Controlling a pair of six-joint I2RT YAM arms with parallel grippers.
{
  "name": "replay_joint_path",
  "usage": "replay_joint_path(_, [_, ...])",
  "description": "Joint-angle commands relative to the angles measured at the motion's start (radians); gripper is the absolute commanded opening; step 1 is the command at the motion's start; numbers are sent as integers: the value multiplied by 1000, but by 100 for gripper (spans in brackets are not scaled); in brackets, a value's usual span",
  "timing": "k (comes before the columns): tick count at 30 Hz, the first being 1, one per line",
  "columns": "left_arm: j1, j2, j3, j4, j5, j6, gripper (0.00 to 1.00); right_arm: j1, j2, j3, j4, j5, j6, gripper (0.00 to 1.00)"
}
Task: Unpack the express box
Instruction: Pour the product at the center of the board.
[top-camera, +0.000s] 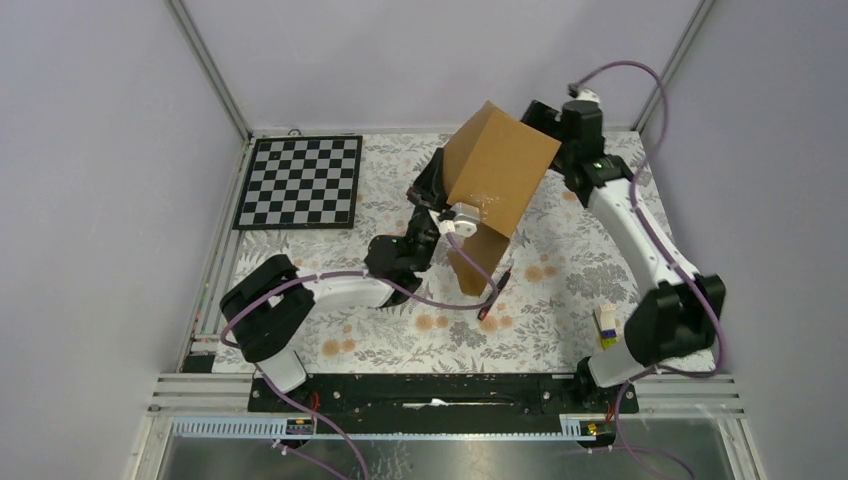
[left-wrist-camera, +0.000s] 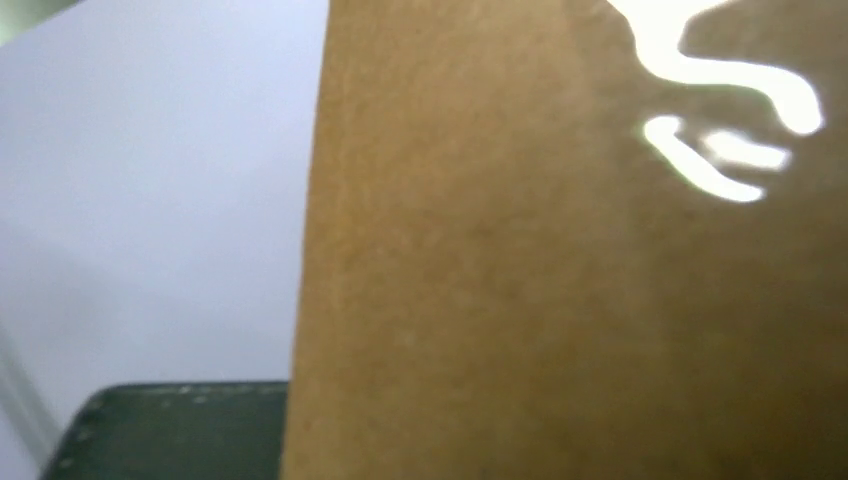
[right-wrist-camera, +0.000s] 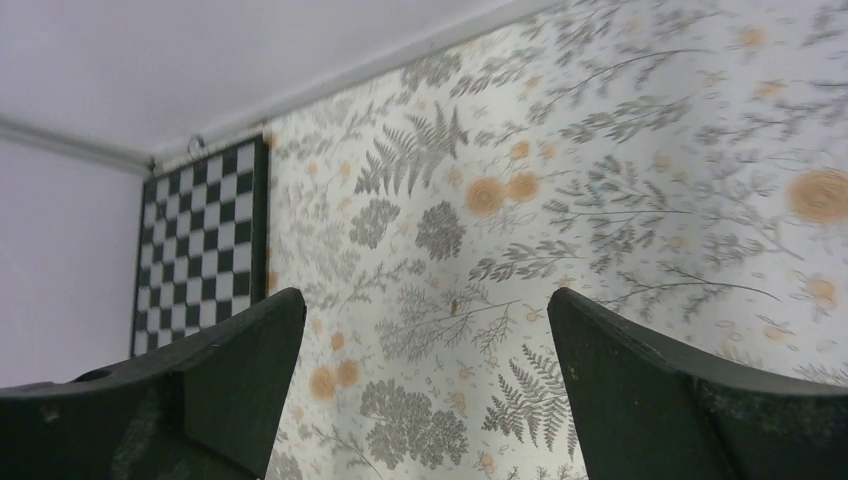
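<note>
Here, right of the checkerboard, the left gripper pinches the left edge of the express box, fingers pressed together. The box stands tilted up over the middle of the table, one flap hanging down. Behind its far right corner, the right gripper has its fingers spread, nothing between them.
</note>
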Motion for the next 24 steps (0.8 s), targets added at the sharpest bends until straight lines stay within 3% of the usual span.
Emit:
replay_joint_path(1, [143, 38, 77, 89, -202, -50, 0, 27, -264, -156, 37, -158, 39, 100])
replay_joint_path(3, [144, -16, 83, 74, -180, -129, 0, 33, -330, -280, 86, -220, 87, 100])
replay_joint_path(6, [159, 49, 165, 85, -206, -75, 0, 99, -458, -480, 188, -253, 153, 100])
replay_joint_path(12, [189, 34, 184, 52, -284, -317, 0, 247, -561, -727, 423, -260, 295, 100])
replay_joint_path(16, [191, -10, 163, -103, -260, -495, 0, 278, -565, -825, 530, -176, 400, 100])
replay_joint_path(18, [200, -22, 155, -177, -248, -523, 0, 251, -568, -789, 469, -121, 384, 100])
replay_joint_path(20, [188, -37, 103, -239, -151, -502, 0, 197, -531, -708, 484, -173, 355, 100])
replay_joint_path(21, [163, -32, 73, -237, -102, -438, 0, 158, -480, -628, 513, -254, 341, 100])
replay_joint_path(24, [48, 34, 26, -143, -67, -195, 2, 146, -234, -202, 336, -337, 249, 99])
